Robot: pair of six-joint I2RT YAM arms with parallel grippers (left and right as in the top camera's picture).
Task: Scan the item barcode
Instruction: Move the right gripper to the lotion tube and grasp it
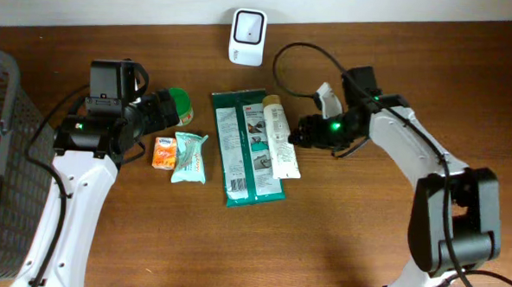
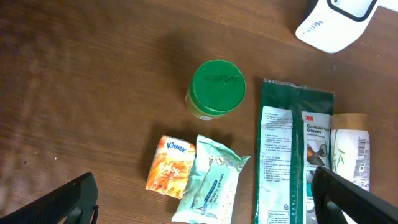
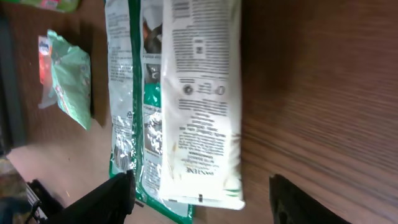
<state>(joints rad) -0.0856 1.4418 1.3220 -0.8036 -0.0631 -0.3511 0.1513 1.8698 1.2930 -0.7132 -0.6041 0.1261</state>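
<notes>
A white Pantene tube (image 3: 199, 93) lies on the table, partly on a green 3M glove pack (image 3: 124, 93), with its printed back facing up. My right gripper (image 3: 202, 186) stands open astride the tube's flat end, with a gap between each finger (image 3: 109, 199) and the tube. From overhead the tube (image 1: 280, 138) lies right of the glove pack (image 1: 245, 147), and the right gripper (image 1: 298, 132) is at its right side. The white scanner (image 1: 247, 37) stands at the back edge. My left gripper (image 2: 205, 202) hangs open and empty above the small packs.
A green-lidded jar (image 2: 216, 87), an orange Kleenex pack (image 2: 170, 166) and a pale blue-green pack (image 2: 211, 183) lie under the left arm. A grey wire basket (image 1: 0, 150) stands at the far left. A black cable (image 1: 294, 67) loops behind the right arm.
</notes>
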